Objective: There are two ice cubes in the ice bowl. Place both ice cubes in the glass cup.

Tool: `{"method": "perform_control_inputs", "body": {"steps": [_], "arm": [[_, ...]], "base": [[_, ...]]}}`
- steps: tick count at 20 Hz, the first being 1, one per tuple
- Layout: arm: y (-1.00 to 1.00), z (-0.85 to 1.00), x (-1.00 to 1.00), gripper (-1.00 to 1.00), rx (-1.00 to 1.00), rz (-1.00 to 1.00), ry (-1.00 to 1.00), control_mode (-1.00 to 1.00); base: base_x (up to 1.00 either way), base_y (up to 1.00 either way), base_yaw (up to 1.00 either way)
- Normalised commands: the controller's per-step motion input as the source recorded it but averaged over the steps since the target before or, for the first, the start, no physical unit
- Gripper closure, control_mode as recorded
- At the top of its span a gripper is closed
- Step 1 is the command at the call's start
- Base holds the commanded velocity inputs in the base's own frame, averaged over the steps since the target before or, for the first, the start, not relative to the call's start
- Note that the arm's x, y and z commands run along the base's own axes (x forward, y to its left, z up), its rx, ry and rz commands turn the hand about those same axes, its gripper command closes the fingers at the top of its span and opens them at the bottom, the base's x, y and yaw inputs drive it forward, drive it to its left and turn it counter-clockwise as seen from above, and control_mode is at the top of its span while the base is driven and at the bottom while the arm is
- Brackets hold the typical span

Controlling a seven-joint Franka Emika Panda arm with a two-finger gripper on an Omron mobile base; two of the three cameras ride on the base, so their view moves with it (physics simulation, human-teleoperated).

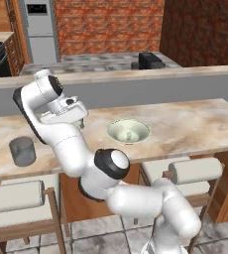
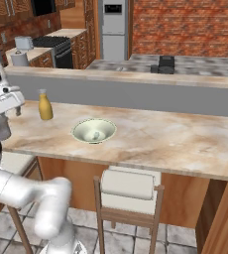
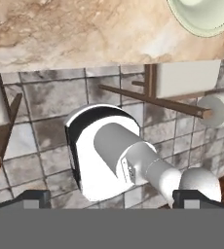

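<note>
While the gripper [image 3: 111, 199] hangs with its jaws spread wide and nothing between them, the ice bowl [image 1: 128, 131] sits off to its right, the glass cup [image 1: 23, 151] to its left.

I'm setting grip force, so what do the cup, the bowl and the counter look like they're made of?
Glass cup: grey, see-through, probably smooth glass. Ice bowl: pale green-white, matte with a darker rim, likely glazed ceramic, possibly plastic. Counter: beige with brown veining, apparently polished marble or stone.
</note>
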Motion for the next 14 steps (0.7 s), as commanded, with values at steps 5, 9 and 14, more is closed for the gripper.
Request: {"method": "perform_control_inputs", "body": {"steps": [5,9,14], "arm": [[-1.0,0.65,0.06,-1.0,0.23,-0.11,0.0,-1.0],[-1.0,0.39,0.19,-1.0,0.28,-0.06,0.0,-1.0],[-0.89,0.0,0.05,-1.0,0.24,0.0,-0.01,-1.0]], "base": [[0.0,0.0,0.0],[0.0,0.0,0.0],[0.0,0.0,0.0]]}}
